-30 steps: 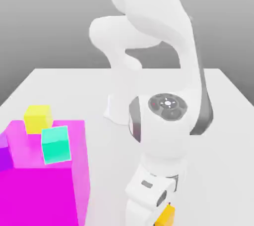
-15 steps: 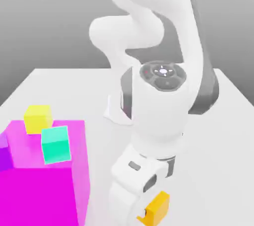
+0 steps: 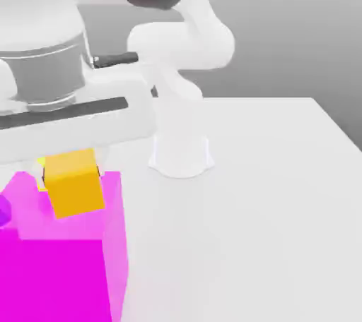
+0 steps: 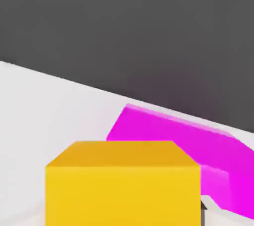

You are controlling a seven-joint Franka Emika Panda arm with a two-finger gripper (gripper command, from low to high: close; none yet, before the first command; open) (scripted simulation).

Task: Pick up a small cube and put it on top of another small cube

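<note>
Amber cube (image 3: pixel 73 184) gripped in closed jaws — above magenta block (image 3: pixel 71 264).

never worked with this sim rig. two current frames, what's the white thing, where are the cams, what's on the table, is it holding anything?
The white shape is a simulated robot arm, bolted by its base to a pale table. Its hand has two fingers for gripping.

The exterior view comes from a camera standing off the arm; the arm's wrist looms large at that view's left. The hand view comes from a camera mounted on the hand itself, looking past what it carries.

The hand is shut on a small amber cube, which fills the foreground of the hand view. A large magenta block stands on the table, and in the exterior view the amber cube hangs in front of its top. A sliver of paler yellow peeks out behind the cube.
</note>
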